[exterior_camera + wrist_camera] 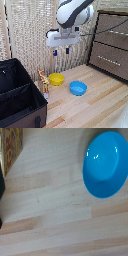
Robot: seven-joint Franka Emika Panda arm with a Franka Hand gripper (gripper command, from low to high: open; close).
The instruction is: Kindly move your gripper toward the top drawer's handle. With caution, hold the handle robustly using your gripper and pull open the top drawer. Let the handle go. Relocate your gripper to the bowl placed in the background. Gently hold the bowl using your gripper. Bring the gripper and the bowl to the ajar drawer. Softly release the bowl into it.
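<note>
My gripper (61, 51) hangs open and empty high above the wooden table, well above the bowls. The small yellow bowl (56, 78) sits on the table below it, towards the back. It does not show in the wrist view. The top drawer (112, 25) of the dresser is at the exterior view's right and looks shut, with its thin silver handle (119, 32) far to the right of the gripper. In the wrist view the dark edge of a black case shows at the picture's left border.
A blue bowl (78, 88) (106, 163) sits in front of and to the right of the yellow one. A small yellow-orange box (44, 82) (11, 148) stands beside a big black case (20, 95) at the exterior view's left. A lower drawer (110, 57) lies under the top one.
</note>
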